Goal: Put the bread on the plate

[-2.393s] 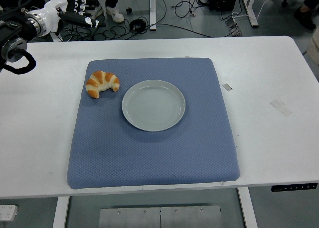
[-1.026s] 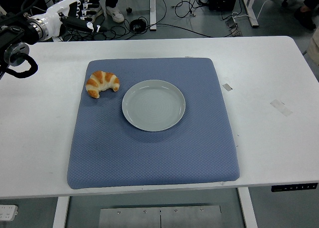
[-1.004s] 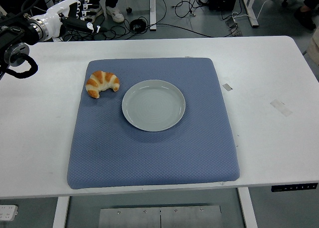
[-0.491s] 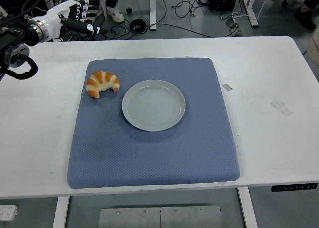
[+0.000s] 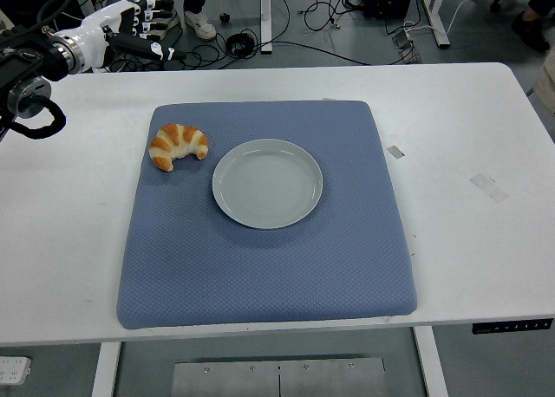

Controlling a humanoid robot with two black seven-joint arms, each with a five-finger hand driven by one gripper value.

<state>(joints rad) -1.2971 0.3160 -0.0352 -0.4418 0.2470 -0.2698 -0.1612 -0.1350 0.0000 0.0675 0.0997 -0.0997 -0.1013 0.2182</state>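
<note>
The bread (image 5: pixel 178 145) is lying on the blue mat (image 5: pixel 264 211), just left of the empty plate (image 5: pixel 267 183). The left robot hand (image 5: pixel 130 22) is hovering at the table's (image 5: pixel 468 137) far left corner, fingers extended, holding nothing.

The croissant is right at the blue mat's left edge, with bare cloth on its far and near sides. To its right only the plate (image 5: pixel 267 183), just beside but apart from it, low and empty inside. Between the left hand (image 5: pixel 130 22) at the far left corner and the croissant, only bare white table (image 5: pixel 78 154).
</note>
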